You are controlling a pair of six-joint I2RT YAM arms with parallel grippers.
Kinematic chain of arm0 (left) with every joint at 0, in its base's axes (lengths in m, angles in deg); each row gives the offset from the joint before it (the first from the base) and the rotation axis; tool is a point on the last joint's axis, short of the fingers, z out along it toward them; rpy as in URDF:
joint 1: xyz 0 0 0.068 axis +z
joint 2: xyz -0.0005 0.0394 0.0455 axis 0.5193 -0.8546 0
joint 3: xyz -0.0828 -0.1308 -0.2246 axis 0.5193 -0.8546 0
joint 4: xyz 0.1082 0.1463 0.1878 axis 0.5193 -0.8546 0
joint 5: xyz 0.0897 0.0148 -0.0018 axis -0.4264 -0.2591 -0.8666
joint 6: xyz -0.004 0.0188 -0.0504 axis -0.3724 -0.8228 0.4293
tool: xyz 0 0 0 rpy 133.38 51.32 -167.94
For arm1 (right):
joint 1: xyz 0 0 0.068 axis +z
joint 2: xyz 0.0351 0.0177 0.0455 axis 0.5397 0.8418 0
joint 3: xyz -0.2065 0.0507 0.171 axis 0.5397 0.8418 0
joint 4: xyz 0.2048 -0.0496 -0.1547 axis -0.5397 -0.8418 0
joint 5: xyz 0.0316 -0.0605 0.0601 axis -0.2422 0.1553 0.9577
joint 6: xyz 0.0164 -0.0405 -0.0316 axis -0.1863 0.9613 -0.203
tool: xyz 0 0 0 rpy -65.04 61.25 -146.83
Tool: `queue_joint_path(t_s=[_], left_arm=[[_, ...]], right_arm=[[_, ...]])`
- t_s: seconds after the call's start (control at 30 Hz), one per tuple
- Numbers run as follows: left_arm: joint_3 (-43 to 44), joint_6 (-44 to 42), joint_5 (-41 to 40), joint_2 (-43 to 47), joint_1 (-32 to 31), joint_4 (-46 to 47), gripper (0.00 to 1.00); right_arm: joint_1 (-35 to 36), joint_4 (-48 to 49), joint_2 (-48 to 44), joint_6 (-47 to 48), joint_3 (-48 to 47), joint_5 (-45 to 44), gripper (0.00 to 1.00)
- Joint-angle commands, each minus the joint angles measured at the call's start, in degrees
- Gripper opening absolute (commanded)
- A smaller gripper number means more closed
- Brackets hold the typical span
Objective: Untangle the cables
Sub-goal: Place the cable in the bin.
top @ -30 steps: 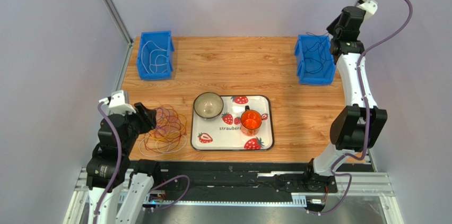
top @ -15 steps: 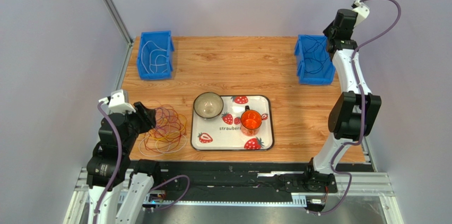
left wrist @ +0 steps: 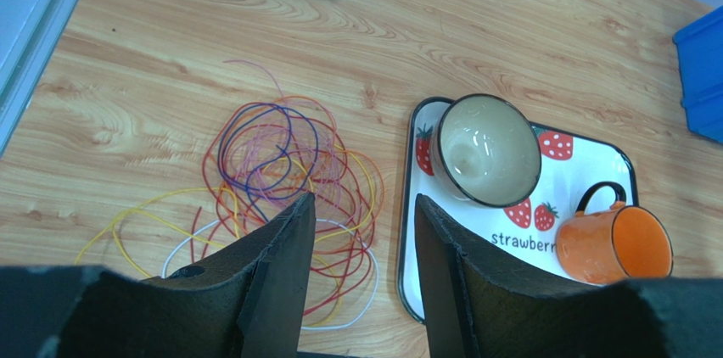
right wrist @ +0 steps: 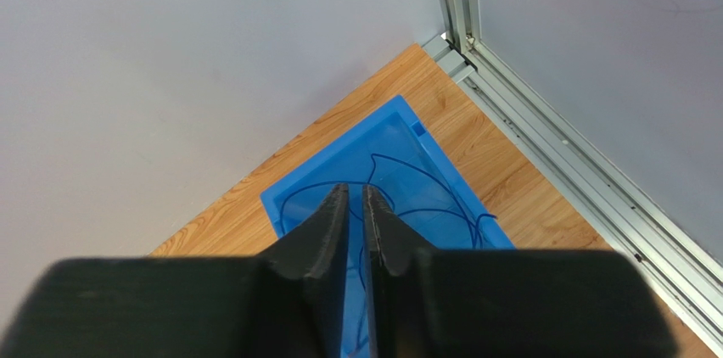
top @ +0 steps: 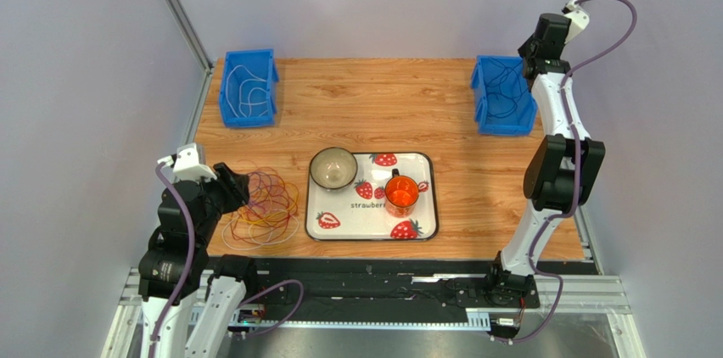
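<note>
OK, my left gripper (left wrist: 363,205) hangs open, empty, over the tangled cables (left wrist: 288,176) on the table (left wrist: 509,27) beside the tray (left wrist: 407,277), and far back my right gripper (right wrist: 355,194) sits barely parted, nothing in it, above the blue bin (right wrist: 327,154) holding dark cables (right wrist: 424,186).

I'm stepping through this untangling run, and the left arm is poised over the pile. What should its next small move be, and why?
Probably lower the left gripper straight down and close on a single strand. Its jaws stand open above the cables, which lie tangled in one heap on the table beside the tray, and it holds nothing yet.
</note>
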Motion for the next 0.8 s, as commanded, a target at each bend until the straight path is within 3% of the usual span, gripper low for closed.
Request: queue_joint_path(t_s=[0.0, 0.07, 0.2, 0.77], left_arm=[[0.61, 0.34, -0.48, -0.48, 0.30, 0.63, 0.55], [0.61, 0.34, -0.48, -0.56, 0.30, 0.62, 0.55], [0.52, 0.34, -0.48, -0.39, 0.30, 0.62, 0.55], [0.26, 0.87, -1.62, -0.48, 0.30, 0.45, 0.55]], right_arm=[[-0.87, -0.68, 0.03, -0.93, -3.85, 0.87, 0.23], [-0.96, -0.68, -0.32, -1.11, -4.03, 1.22, 0.33], [-0.96, -0.77, -0.94, -1.02, -4.21, 1.66, 0.38], [-0.70, -1.91, -8.58, -4.62, 0.62, 10.53, 0.38]])
